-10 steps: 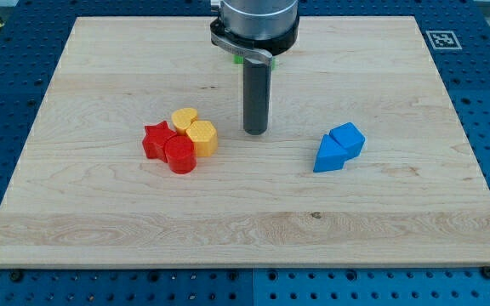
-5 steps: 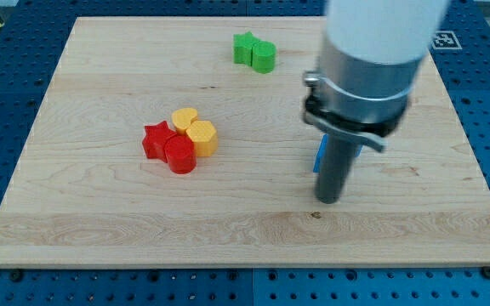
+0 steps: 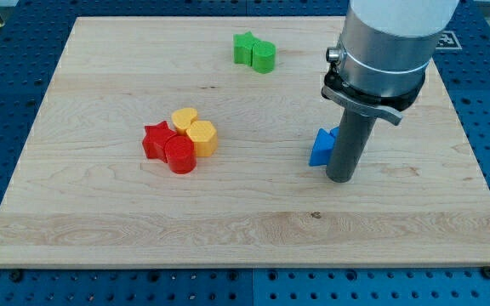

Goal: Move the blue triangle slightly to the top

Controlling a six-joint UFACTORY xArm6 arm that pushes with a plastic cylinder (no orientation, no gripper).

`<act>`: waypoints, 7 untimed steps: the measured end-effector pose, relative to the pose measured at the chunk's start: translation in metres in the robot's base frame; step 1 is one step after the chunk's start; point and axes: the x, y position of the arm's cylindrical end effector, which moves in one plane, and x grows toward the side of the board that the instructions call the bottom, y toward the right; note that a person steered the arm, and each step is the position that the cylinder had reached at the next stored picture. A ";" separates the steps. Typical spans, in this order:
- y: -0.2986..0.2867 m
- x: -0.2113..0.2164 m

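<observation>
Nearest to the bottom edge of the surface [image 3: 100, 246] stands my tip [image 3: 339, 178], right of the middle, with bare wood below it. It seems to press against the lower right side of the blue triangle [image 3: 321, 148], and the rod hides much of that block, so I cannot see whether another blue piece lies behind it. I judge that the push toward the top edge is just at its start: the triangle sits about halfway up the surface, and the small move upward is not yet finished. This arm has no claw, so nothing opens, closes or holds; only the rod touches.

Farther left lies a tight cluster: a red star [image 3: 155, 140], a red cylinder [image 3: 179, 156] and two yellow blocks [image 3: 194, 129]. Close to the top edge sit two green blocks [image 3: 254, 51], well apart from the triangle.
</observation>
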 end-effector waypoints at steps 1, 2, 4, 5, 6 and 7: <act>0.000 0.000; -0.002 0.004; -0.023 0.004; -0.046 0.003; -0.058 -0.013; -0.058 -0.033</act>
